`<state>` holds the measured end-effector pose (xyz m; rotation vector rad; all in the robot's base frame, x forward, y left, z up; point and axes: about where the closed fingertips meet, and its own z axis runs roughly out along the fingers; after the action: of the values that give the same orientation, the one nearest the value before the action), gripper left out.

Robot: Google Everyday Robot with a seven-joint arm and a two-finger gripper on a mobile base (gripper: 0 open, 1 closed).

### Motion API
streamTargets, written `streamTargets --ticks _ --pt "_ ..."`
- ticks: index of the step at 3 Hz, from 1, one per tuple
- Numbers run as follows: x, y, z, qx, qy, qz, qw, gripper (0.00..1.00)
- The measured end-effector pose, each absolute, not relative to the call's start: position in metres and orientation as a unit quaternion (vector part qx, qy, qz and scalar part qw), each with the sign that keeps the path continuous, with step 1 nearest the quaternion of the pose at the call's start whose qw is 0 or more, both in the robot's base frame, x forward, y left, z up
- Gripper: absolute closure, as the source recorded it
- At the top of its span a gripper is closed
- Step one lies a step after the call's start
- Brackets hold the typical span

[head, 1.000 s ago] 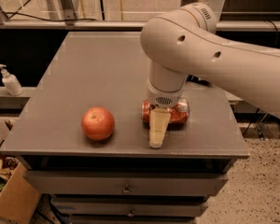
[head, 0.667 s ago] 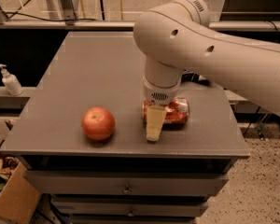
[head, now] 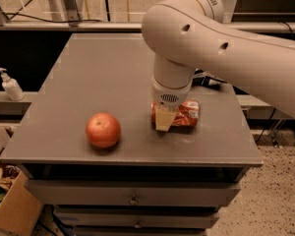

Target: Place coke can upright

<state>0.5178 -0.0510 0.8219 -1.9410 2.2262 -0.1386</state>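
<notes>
Reaching down from the wrist of the white arm (head: 211, 38), the tool (head: 163, 121) sits low over the table (head: 98, 68), close to the front edge and somewhat nearer the front right corner than the front left. Its pale tip stands in front of the left end of the coke can (head: 186, 114) and overlaps it in this view. How far the tool is open, and whether it has hold of the can, cannot be told: the wrist housing covers the upper part of the tool.

The coke can lies on its side on the table, its long axis roughly parallel to the front edge. Its red body with white markings extends to the right of the tool. The can is not upright.

A round red-orange fruit (head: 103, 130) rests on the table near the front edge, toward the front left corner, apart from the can and the tool.

Below the front edge, the table carries drawers (head: 132, 193) with small knobs. Beyond the left edge, a white pump bottle (head: 11, 85) stands on a lower ledge. A cardboard box (head: 14, 215) sits on the floor below the front left corner.
</notes>
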Motion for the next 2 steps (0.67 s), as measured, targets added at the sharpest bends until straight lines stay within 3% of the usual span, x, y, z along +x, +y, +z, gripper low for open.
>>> streamTargets --ticks 1,2 --pt "0.518 -0.056 0.851 -0.643 0.758 -0.032 0.102 1.0" --pt "0.519 -0.068 0.899 -0.625 0.768 0.022 0.142 1.0"
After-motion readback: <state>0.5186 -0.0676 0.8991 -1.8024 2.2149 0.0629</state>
